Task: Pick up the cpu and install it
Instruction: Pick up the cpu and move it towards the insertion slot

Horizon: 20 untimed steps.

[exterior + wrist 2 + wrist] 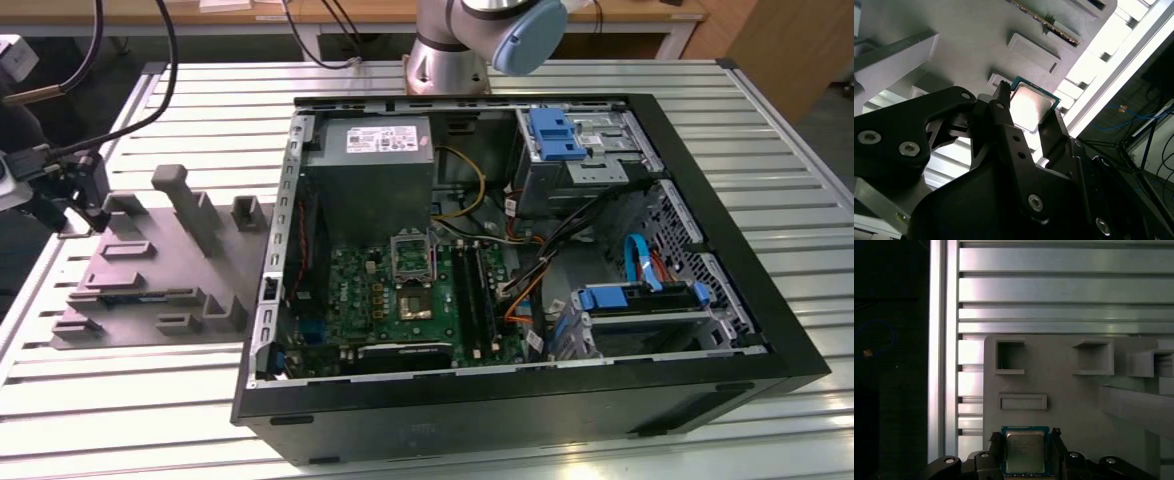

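The black two-fingered gripper (1025, 441) is closing its fingers (995, 446) narrowly on the small flat square cpu (1024, 451), a silvery metal-lidded chip with a greenish rim. The chip is sitting between the two tips, one finger against each opposite edge, in both wrist views. Gripping it by the edges is keeping the pads off the lid and the underside, which suits a part that has to go down flat. From these angles I cannot tell whether the chip is already clear of its seat or is only just being pinched there.

Just behind the chip, the pale grey moulded fixture tray (1074, 405) is presenting its shallow rectangular pockets and raised blocks. It seems to be serving as a holder that keeps loose parts at known spots for picking. The tray is lying on the slatted aluminium table (1054, 290), near its edge rail.

Well apart, toward the exterior view's right, the large black open computer case (747, 330) is lying on its side with the green motherboard (387, 310) facing up. The silver rectangular metal socket frame (412, 256) is standing exposed there, so the board is waiting uncovered.
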Available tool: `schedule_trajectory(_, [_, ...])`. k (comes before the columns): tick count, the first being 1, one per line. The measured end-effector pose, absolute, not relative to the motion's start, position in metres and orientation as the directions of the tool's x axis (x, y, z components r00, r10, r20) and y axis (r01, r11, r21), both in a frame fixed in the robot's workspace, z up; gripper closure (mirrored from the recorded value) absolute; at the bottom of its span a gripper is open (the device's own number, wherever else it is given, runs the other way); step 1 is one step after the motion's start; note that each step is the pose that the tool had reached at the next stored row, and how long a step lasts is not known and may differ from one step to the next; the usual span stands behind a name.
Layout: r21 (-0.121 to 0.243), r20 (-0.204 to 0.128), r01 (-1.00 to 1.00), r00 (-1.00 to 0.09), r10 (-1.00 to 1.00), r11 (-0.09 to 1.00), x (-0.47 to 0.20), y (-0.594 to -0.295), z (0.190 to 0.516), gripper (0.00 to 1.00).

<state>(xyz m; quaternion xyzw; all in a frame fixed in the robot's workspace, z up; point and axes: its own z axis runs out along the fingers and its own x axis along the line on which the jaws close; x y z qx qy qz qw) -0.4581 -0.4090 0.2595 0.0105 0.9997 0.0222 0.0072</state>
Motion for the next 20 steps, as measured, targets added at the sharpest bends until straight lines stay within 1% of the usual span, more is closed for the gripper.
schedule_trajectory(20, [0.044,-0.014,0.021,-1.0,0.021,0.999,-0.4581,-0.409,0.265,0.53])
